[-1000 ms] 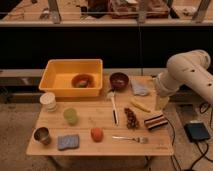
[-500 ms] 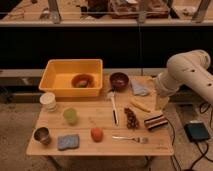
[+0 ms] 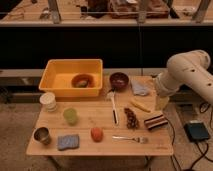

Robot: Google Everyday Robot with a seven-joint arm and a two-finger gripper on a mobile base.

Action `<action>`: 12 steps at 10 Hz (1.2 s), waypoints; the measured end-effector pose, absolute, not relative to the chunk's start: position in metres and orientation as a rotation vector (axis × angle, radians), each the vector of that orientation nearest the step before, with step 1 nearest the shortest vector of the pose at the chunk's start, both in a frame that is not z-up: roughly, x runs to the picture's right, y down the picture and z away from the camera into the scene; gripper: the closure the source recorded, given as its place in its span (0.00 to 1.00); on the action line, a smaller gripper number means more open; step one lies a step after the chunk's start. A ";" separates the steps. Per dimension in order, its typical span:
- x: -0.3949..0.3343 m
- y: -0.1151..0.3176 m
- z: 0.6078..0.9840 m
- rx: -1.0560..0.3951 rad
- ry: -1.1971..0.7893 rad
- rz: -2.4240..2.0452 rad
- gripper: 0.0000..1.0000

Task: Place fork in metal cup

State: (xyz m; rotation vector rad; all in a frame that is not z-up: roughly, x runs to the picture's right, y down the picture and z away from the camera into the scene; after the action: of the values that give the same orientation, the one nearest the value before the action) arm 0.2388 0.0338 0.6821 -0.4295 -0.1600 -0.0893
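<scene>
The gripper [image 3: 161, 102] is hanging at the end of the bulky white arm [image 3: 186, 74], pointing down over the right edge of the wooden table [image 3: 95, 114], with its jaws standing apart and gripping nothing. Just to its left, a yellow banana-like piece [image 3: 140, 106] is lying on the boards, and a crumpled blue-grey cloth [image 3: 141, 88] is sitting a little behind that. Below the gripper, a striped cake slice is lying beside a dark bunch of grapes [image 3: 131, 118]. The fork [image 3: 131, 138] is lying flat near the table's front edge, toward the right, with its tines pointing right, well apart from the gripper. A white-headed utensil [image 3: 114, 107] with a dark handle is lying lengthwise at mid-table, below a dark red bowl [image 3: 119, 80]. An orange-red fruit [image 3: 97, 133] is sitting left of the fork, and a blue sponge [image 3: 68, 142] is lying further left. The metal cup [image 3: 42, 135] is standing upright at the front left corner, far across the table from the fork. A green cup [image 3: 70, 116] and a white paper cup [image 3: 48, 101] are standing behind it. A yellow bin [image 3: 60, 75] is occupying the back left, holding a brown bowl [image 3: 82, 80]. A black device [image 3: 196, 132] is lying on the floor at right.
</scene>
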 end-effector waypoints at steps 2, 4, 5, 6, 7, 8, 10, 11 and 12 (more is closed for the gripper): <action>0.236 0.055 0.697 -0.471 -0.175 -0.074 0.20; 0.235 0.090 0.721 -0.494 -0.187 -0.063 0.20; 0.235 0.115 0.736 -0.504 -0.194 -0.060 0.20; 0.235 0.136 0.747 -0.516 -0.196 -0.061 0.20; 0.232 0.151 0.752 -0.523 -0.203 -0.068 0.20; 0.229 0.163 0.755 -0.525 -0.211 -0.074 0.20; 0.228 0.170 0.757 -0.522 -0.221 -0.081 0.20; 0.227 0.170 0.757 -0.523 -0.223 -0.084 0.20; 0.226 0.170 0.757 -0.522 -0.224 -0.085 0.20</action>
State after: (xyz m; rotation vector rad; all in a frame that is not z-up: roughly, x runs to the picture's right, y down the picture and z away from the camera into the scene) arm 0.2264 0.1696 0.7572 -0.5225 -0.2236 -0.0851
